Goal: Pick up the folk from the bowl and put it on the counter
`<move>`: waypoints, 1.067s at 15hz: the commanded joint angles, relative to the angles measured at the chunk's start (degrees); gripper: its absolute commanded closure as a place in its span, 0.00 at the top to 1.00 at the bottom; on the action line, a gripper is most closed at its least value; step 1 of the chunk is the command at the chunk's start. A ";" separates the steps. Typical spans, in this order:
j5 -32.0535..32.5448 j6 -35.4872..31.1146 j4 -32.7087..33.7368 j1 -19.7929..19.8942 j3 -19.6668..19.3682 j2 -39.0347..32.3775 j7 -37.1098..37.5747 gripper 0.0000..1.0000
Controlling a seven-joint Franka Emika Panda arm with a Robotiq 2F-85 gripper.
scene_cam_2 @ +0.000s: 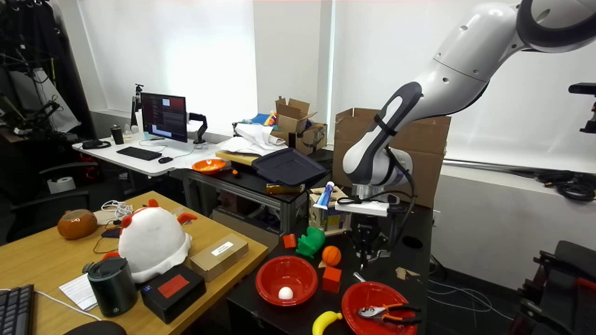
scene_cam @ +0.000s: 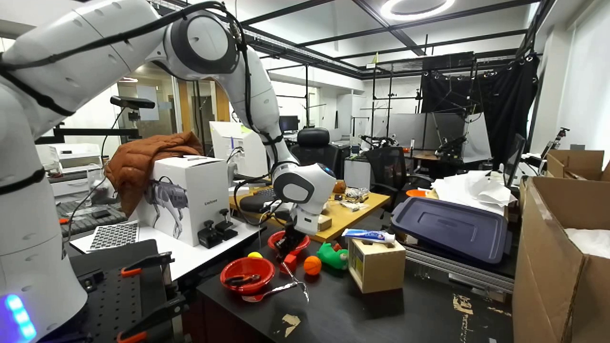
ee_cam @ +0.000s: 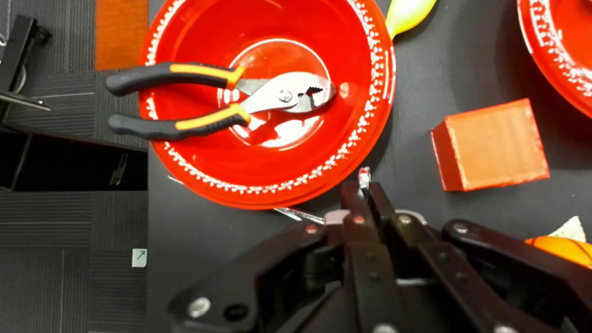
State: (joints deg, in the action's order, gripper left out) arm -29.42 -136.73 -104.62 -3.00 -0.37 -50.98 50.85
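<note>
Just outside a round red bowl (ee_cam: 277, 180), the jaws clench a slim silvery metal fork (scene_cam_2: 384, 253), its long axis pointing away from that bowl over the flat black bench (scene_cam: 362, 314), needing, I'd guess, only lowering.

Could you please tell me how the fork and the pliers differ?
The fork looks slim and silvery; the pliers are bulkier, with black-and-orange handles. The fork is gripped by the end effector, whereas the pliers lie in a red bowl, their handles reaching past its rim. Both show shiny, silvery metal.
</note>
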 commanded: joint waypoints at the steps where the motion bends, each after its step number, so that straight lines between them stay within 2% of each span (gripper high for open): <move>1: 2.17 -1.54 -3.53 -0.89 -1.15 2.48 0.71 0.01; 6: 3.08 -2.55 -3.21 -0.73 -2.12 1.61 1.28 0.01; 7: 3.11 -2.72 -2.88 -0.81 -2.22 1.39 1.41 0.30; 8: 3.20 -2.94 -2.59 -0.94 -2.24 1.26 1.42 0.31; 9: 3.37 -3.18 -2.26 -1.19 -2.25 1.10 1.54 0.38; 16: 4.32 -5.86 -2.60 -2.72 -1.37 2.66 0.99 0.91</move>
State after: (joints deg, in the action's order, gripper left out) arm -26.07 -141.19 -105.67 -4.97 -2.30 -50.94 51.12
